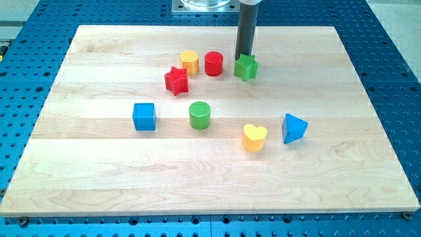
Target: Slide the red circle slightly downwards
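The red circle (213, 64) stands near the view's top centre of the wooden board (99, 164). A yellow hexagon block (189, 62) sits just to its left and a red star (176, 80) lies lower left of it. A green star block (246, 67) sits to its right. My tip (244, 55) comes down from the view's top and ends right behind the green star's top edge, about one block width to the right of the red circle and apart from it.
A blue cube (144, 116) lies at the left middle. A green cylinder (199, 114) stands at the centre. A yellow heart (254, 137) and a blue triangle block (294, 128) lie at the lower right. The arm's base (204, 5) is at the top edge.
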Available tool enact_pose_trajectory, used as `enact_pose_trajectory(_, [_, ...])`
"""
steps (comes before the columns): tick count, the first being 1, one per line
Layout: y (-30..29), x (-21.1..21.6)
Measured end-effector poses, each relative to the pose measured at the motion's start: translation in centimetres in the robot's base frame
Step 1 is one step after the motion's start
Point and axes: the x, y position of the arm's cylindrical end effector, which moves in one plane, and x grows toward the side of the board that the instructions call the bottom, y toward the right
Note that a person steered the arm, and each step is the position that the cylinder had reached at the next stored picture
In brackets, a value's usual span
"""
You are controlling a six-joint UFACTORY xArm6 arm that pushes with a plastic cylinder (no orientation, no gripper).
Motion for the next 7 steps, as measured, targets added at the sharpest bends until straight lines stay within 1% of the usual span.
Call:
enact_pose_trajectory(2, [-1.1, 0.4])
enact_pose_trajectory(4, [-3.8, -0.4])
enact_pose_trajectory(7, [-4.9, -0.4])
